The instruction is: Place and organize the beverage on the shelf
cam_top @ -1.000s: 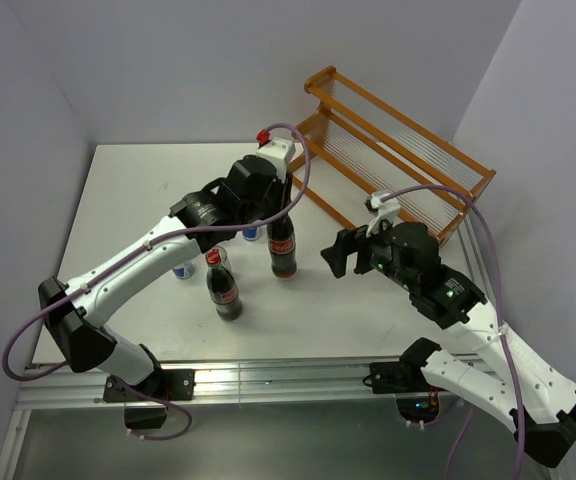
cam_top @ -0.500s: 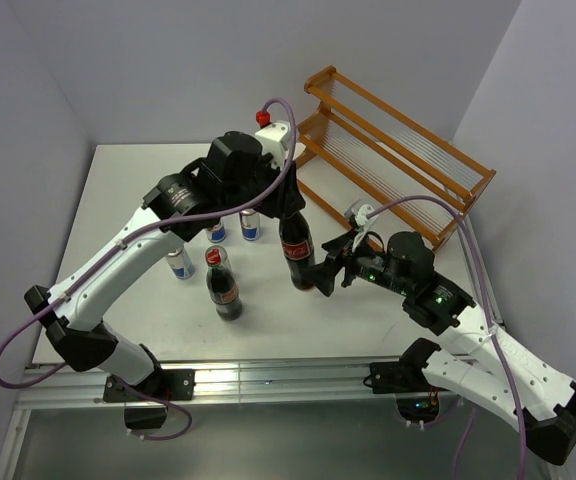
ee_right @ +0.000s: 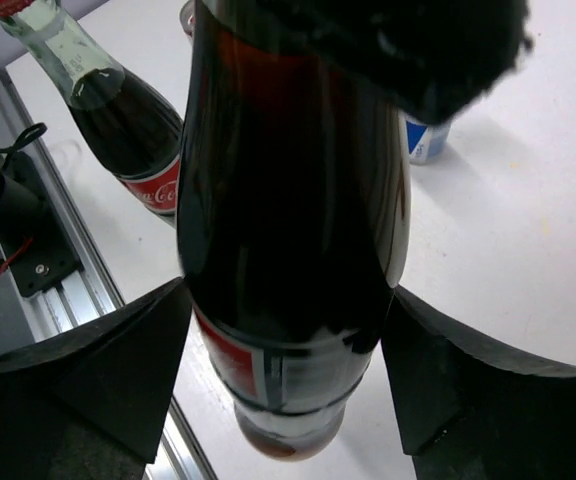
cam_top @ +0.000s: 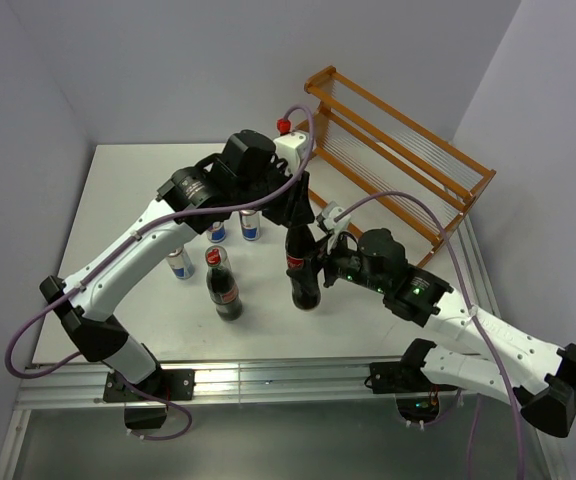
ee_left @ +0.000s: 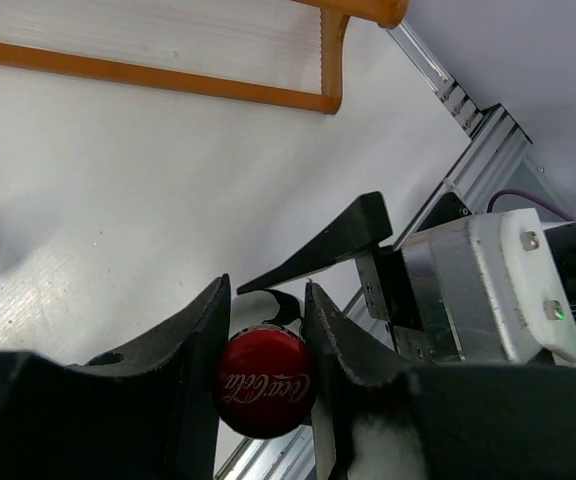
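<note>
1 red "Coca-Cola" cap (ee_left: pixel 265 381) between left fingers (ee_left: pixel 200 340)

The left arm arches forward and down, its left gripper (ee_left: pixel 266 318) clamped on a cola bottle (cam_top: pixel 303 275) cap. The right arm stretches leftward; the right gripper (ee_right: pixel 286 310) fingers flank the bottle's body, contact unclear.

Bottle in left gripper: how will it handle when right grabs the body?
The cola bottle looks full of dark liquid, so it is probably heavy for its size. Its glossy, rounded body may slip in the right gripper. Pinched only at the cap by the left gripper, tall and narrow, it could swing or tip.
</note>
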